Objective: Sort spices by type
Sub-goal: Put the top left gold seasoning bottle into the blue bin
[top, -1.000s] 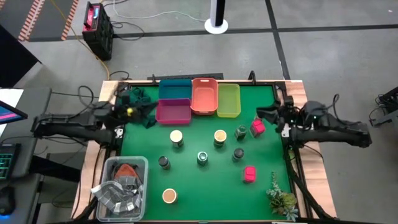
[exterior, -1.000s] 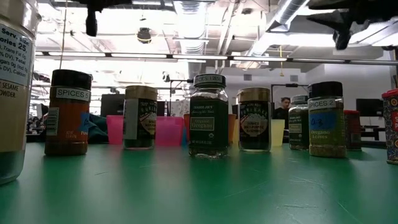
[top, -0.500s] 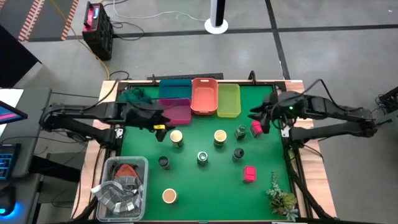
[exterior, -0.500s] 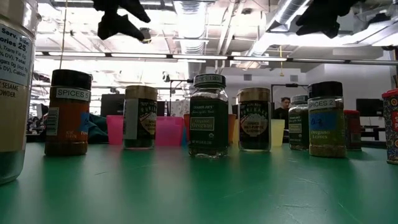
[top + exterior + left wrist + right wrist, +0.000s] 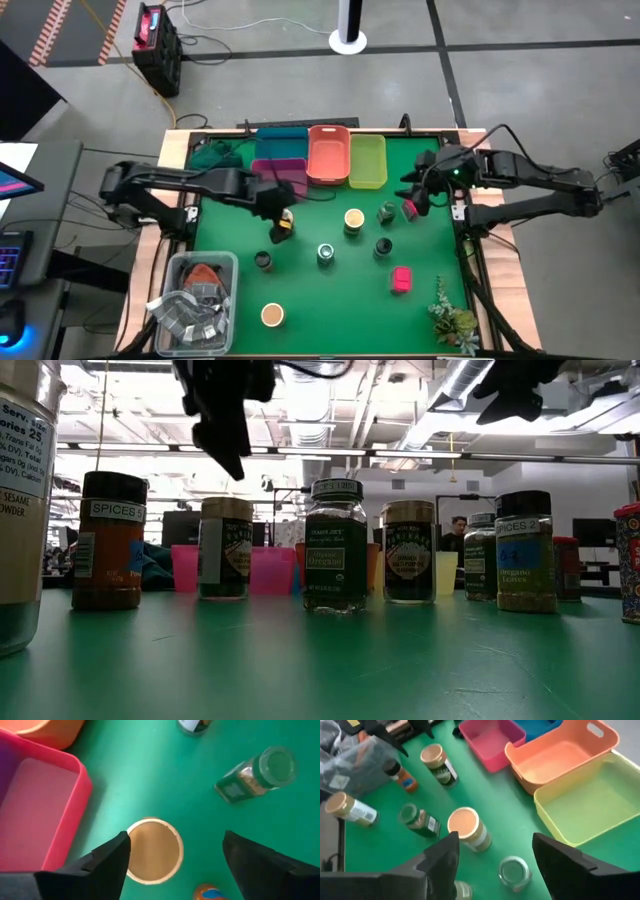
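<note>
Jars stand scattered on the green counter [image 5: 330, 300]. From above, the left gripper [image 5: 281, 214] covers a tan-topped jar [image 5: 153, 851]; its wrist view shows that lid, between spread, empty fingers [image 5: 114, 858]. The low view shows labels, such as the oregano jar [image 5: 335, 547]. Rightward, the right gripper [image 5: 412, 199] hangs by a pink box [image 5: 410, 209], fingers parted, empty.

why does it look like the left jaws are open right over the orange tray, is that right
Not the orange tray. The left gripper hangs open over a tan-topped jar beside the pink tray, as the left wrist view shows.
</note>
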